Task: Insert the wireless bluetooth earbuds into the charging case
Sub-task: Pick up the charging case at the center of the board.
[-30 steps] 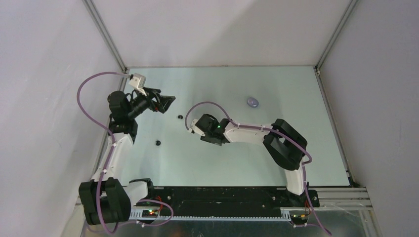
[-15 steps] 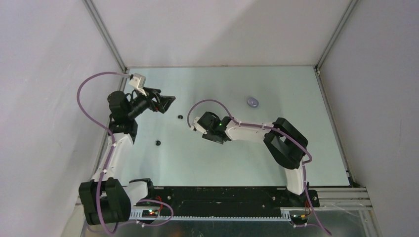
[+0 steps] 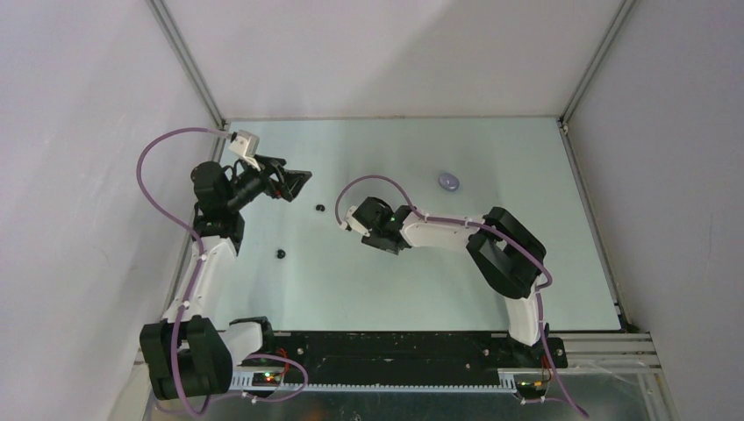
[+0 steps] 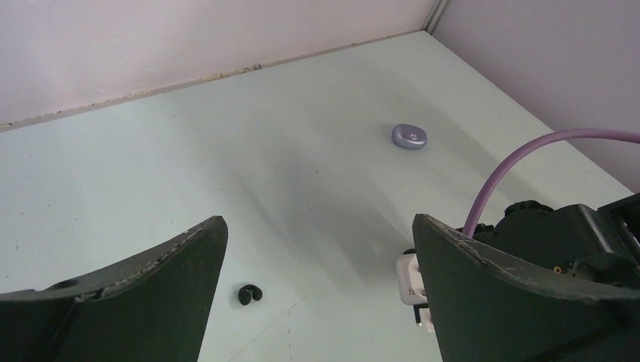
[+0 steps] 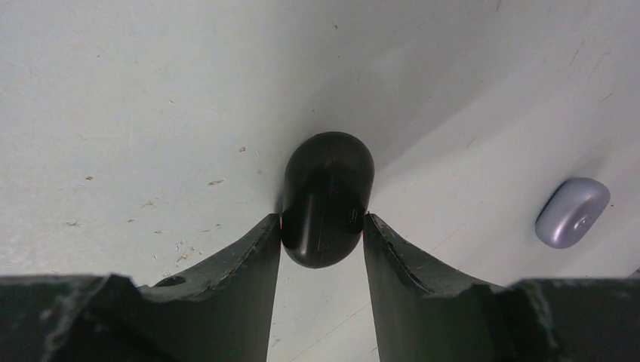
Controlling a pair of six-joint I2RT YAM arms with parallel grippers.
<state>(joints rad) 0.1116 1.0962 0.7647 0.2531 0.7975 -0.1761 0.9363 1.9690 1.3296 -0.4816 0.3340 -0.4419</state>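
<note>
My right gripper [image 5: 322, 226] is shut on a black oval charging case [image 5: 326, 197], its fingertips pressing the case's two sides just above the table. In the top view that wrist [image 3: 377, 224] hides the case. Two tiny black earbuds lie on the table to its left, one [image 3: 319, 208] farther back and one [image 3: 281, 253] nearer. The farther earbud [image 4: 248, 294] also shows below my left gripper [image 4: 317, 222], which hangs open and empty at the left [image 3: 294, 181].
A pale purple pebble-shaped case [image 3: 448, 181] lies closed at the back right of the pale green table [image 3: 526, 158]; it also shows in both wrist views [image 4: 408, 136] [image 5: 572, 213]. White walls and metal frame posts enclose the table.
The right wrist has shifted slightly away from the bases with the black case still gripped. The left arm has not moved.
</note>
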